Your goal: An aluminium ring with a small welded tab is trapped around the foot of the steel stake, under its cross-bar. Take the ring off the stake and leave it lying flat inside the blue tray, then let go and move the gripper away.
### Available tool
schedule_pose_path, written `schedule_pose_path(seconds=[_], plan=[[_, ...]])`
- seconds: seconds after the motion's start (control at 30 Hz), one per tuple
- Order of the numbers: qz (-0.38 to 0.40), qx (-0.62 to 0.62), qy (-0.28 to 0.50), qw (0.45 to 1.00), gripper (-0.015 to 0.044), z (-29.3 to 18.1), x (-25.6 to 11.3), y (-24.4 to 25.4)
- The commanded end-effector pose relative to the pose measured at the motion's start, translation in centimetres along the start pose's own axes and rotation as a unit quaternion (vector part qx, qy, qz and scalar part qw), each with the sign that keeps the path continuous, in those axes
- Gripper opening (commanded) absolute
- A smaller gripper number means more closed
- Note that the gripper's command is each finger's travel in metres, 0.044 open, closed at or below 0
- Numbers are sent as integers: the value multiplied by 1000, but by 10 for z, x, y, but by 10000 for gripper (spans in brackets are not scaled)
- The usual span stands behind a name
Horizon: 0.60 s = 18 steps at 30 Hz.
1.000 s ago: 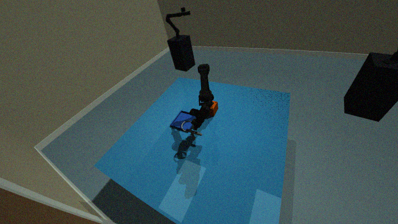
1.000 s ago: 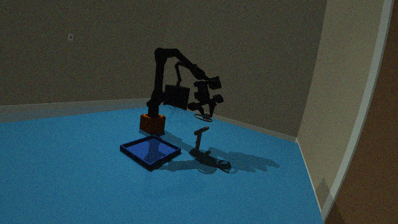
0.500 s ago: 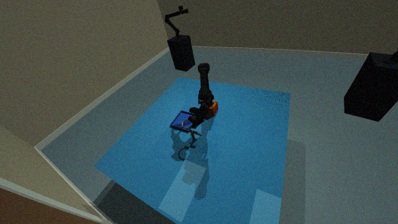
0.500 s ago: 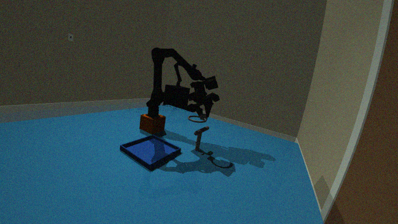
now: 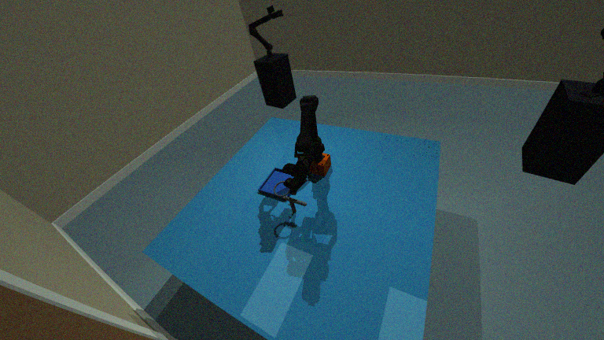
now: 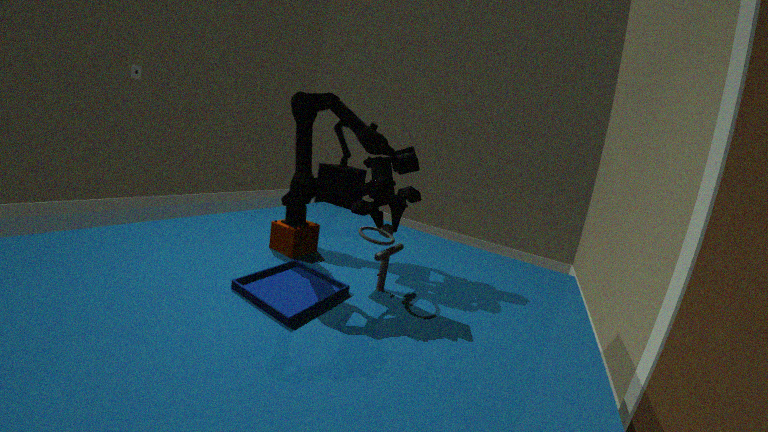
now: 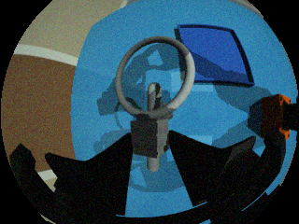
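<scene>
The jaws [image 5: 291,186] [image 6: 387,229] were clamped on the ring's tab. The ring [image 5: 274,190] [image 6: 369,228] [image 7: 121,86] hung above the stake [image 5: 292,205] [image 6: 382,274] [image 7: 153,163], off it, and outside the tray [image 5: 272,196] [image 6: 293,323] [image 7: 224,85].

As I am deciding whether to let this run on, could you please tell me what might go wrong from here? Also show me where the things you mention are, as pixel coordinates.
The black gripper [image 5: 292,190] [image 6: 387,228] [image 7: 149,136] holds the grey aluminium ring [image 5: 275,189] [image 6: 360,232] [image 7: 120,84] at one side, so it could tilt or slip.
The ring hangs just above the steel stake [image 5: 293,206] [image 6: 382,275] [image 7: 153,164], so dipping early might catch the cross-bar.
The blue square tray [image 5: 272,182] [image 6: 283,291] [image 7: 212,53] has raised walls; an off-centre release could leave the ring leaning.
</scene>
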State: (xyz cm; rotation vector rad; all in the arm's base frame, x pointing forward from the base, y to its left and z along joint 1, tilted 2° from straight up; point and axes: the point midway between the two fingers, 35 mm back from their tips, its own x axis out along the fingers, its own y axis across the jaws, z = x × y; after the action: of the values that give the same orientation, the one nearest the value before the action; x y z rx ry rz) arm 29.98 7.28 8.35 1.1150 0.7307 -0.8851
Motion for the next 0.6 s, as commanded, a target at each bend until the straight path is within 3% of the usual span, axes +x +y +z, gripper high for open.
schedule_pose_path(seconds=[0.0,0.57], plan=[[-13,-27,12,999,0,4,3,-3],[-61,-166,96,980,0,21,12,-22]])
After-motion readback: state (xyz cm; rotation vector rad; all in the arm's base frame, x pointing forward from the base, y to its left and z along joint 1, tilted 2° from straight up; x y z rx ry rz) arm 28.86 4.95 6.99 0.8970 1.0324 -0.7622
